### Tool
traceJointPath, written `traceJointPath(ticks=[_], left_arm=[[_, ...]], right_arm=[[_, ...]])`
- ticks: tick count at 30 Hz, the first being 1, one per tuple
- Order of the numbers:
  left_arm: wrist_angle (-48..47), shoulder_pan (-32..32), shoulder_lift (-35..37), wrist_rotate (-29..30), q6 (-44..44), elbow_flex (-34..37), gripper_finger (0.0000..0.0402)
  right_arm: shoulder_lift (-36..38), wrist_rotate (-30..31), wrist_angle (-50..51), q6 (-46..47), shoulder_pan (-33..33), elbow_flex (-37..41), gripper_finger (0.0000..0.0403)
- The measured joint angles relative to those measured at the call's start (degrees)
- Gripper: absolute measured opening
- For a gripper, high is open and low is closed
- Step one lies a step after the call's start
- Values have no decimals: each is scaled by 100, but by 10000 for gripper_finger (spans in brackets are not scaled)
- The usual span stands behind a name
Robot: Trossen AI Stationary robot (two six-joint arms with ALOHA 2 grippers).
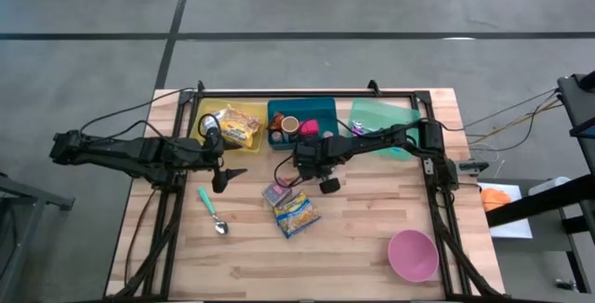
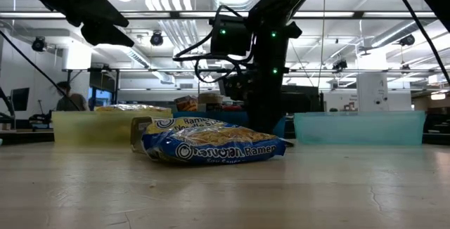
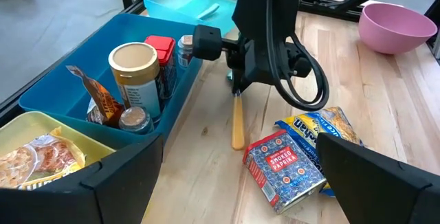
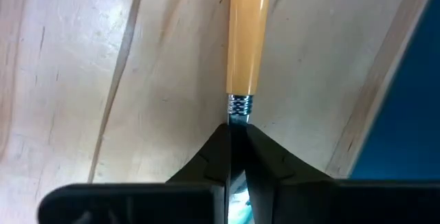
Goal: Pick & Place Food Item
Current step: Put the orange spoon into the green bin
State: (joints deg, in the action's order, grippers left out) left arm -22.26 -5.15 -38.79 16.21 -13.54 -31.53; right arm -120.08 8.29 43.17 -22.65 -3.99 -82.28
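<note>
the right gripper [image 4: 236, 133] has its two dark fingers pressed together on the metal neck of a utensil with a pale yellow handle [image 3: 238, 122], which lies flat on the wooden table [image 1: 363, 238] just beside the near wall of the blue plastic bin [image 3: 89, 80]; what sort of head the utensil has is hidden between the fingers. the right gripper sits low over the middle of the table, its arm reaching in from the right. the left gripper [image 1: 223, 175] hangs above the table to the left of it, jaws spread wide and holding nothing, near the yellow plastic bin [image 1: 200, 122]

just near of the right gripper lie a small blue patterned tin of smoked paprika [image 3: 284, 169] and, touching it on its near side, a blue and yellow packet of ramen noodles [image 1: 297, 214]. a spoon with a teal handle [image 1: 211, 212] rests on the left part of the table, and a pink plastic bowl [image 1: 413, 254] stands at the near right corner

along the far edge, the yellow bin holds a packet of food [image 1: 241, 126], the blue bin holds a tan-lidded jar [image 3: 133, 69], a red-capped jar [image 3: 159, 47] and a brown pouch [image 3: 100, 100], and a teal plastic bin [image 1: 372, 112] stands to the right
</note>
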Motion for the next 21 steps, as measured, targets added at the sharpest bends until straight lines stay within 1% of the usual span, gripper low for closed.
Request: traceJointPath(ticks=[10, 16, 21], left_arm=[[-28, 0, 0, 0, 0, 0, 387], [-35, 0, 0, 0, -2, 0, 387], [-35, 0, 2, 0, -2, 0, 387]], right_arm=[[128, 84, 195, 683, 210, 29, 12], [442, 23, 221, 1602, 334, 36, 7], [774, 205, 198, 2182, 442, 31, 5]])
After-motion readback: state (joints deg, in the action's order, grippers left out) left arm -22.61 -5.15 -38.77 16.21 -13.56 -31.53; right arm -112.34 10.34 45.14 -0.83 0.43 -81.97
